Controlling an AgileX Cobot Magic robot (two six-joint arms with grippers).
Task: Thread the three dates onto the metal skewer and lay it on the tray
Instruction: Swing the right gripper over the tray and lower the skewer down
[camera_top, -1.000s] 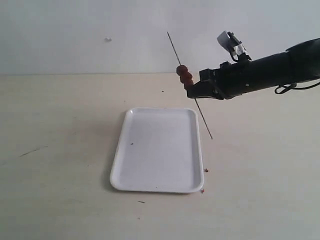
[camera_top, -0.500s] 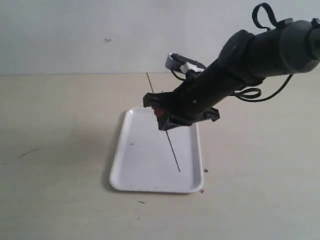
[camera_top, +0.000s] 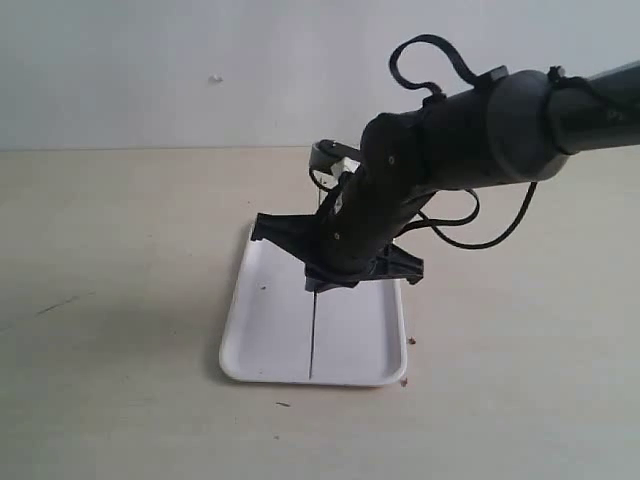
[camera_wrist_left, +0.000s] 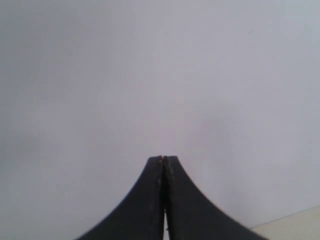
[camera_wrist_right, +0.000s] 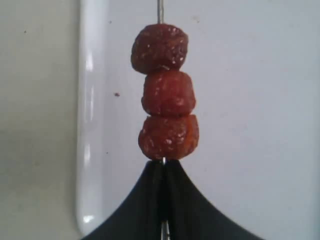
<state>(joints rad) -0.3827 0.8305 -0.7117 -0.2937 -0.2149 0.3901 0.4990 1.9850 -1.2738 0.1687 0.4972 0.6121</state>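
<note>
- Exterior view: the metal skewer (camera_top: 313, 335) is held nearly level over the tray (camera_top: 262, 320) by the right gripper (camera_top: 317, 284); its free end is seen close to the tray's near rim, and whether it touches cannot be told; the three dates are hidden behind the gripper here; the step in hand is judged to be the laying down; the skewer is best lowered slowly, so that the rod comes flat along the tray's length and is not left propped on the rim, from which it could roll onto the table (camera_top: 120, 300).
- Left wrist view: the left gripper (camera_wrist_left: 164, 159) is seen with its fingers pressed together on nothing; only a pale blank surface is faced; no part in this step is judged to be needed from it.
- Right wrist view: the three dates (camera_wrist_right: 167, 95) are stacked touching one another on the rod, just beyond the right fingertips, which are pinched on the skewer; the tray lies beneath; release is best delayed until the fruit rests on the tray floor, and the jaws opened gently so that nothing is dragged.
</note>
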